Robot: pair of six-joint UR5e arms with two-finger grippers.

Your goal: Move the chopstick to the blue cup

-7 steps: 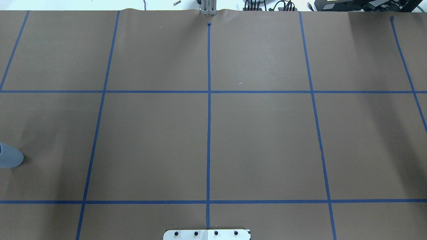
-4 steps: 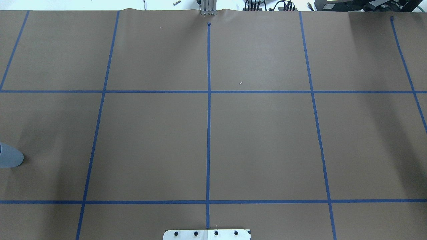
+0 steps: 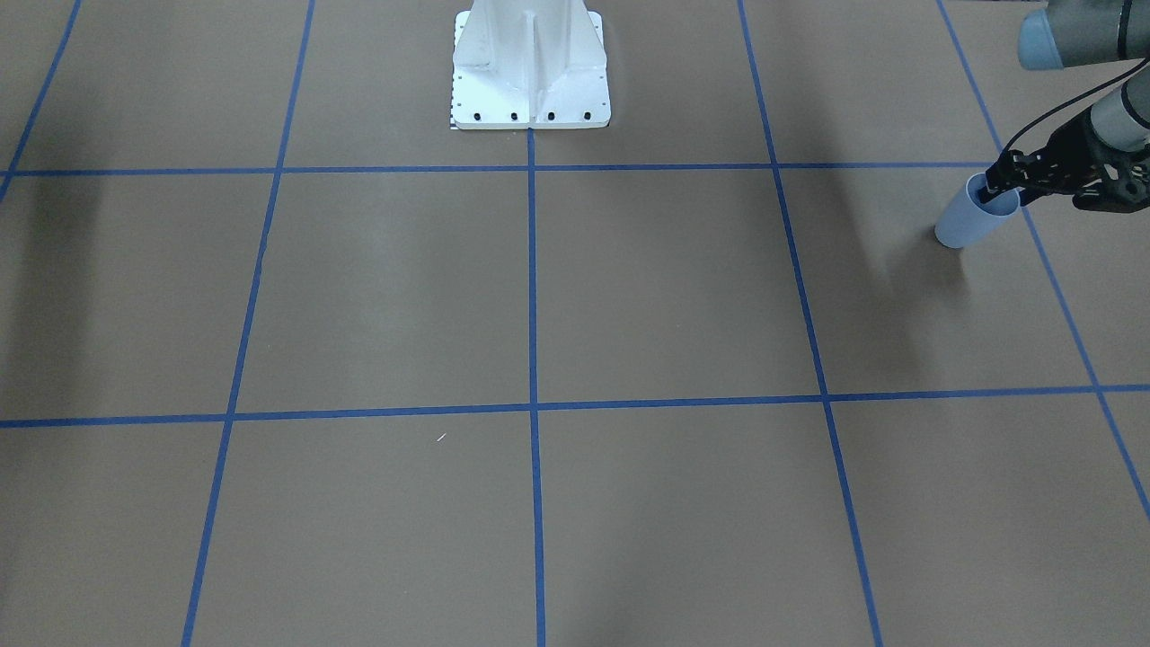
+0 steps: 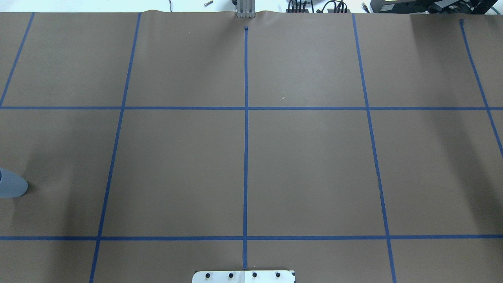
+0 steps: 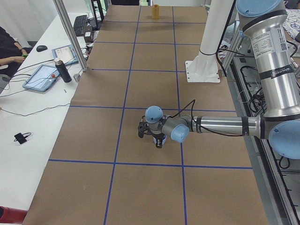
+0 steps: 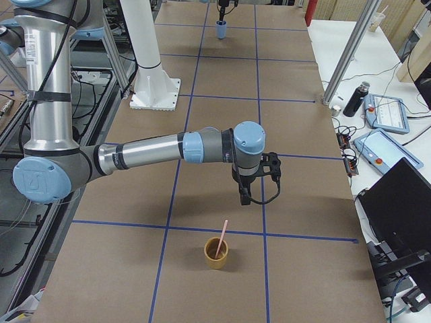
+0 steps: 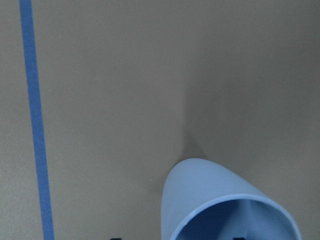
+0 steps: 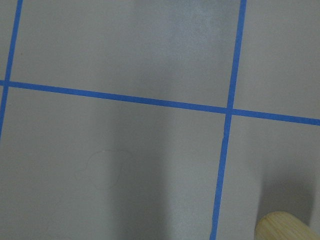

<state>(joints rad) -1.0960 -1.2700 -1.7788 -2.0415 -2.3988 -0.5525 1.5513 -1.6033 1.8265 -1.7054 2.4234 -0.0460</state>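
Note:
The blue cup (image 3: 963,223) stands upright at my left end of the table; it also shows at the edge of the overhead view (image 4: 11,187) and close up in the left wrist view (image 7: 210,195). My left gripper (image 3: 995,187) hangs right over its rim, with two dark fingertips far apart at the wrist view's bottom edge, so it looks open and empty. One pink chopstick (image 6: 223,234) leans in a tan cup (image 6: 216,254) at the right end. My right gripper (image 6: 244,195) hovers just beyond that cup; it is open.
Brown paper with a blue tape grid (image 4: 246,108) covers the table. The robot's white base (image 3: 530,63) stands at the near middle edge. A tiny white fleck (image 3: 441,438) lies on the paper. The tan cup's lower side shows in the right wrist view (image 8: 285,227).

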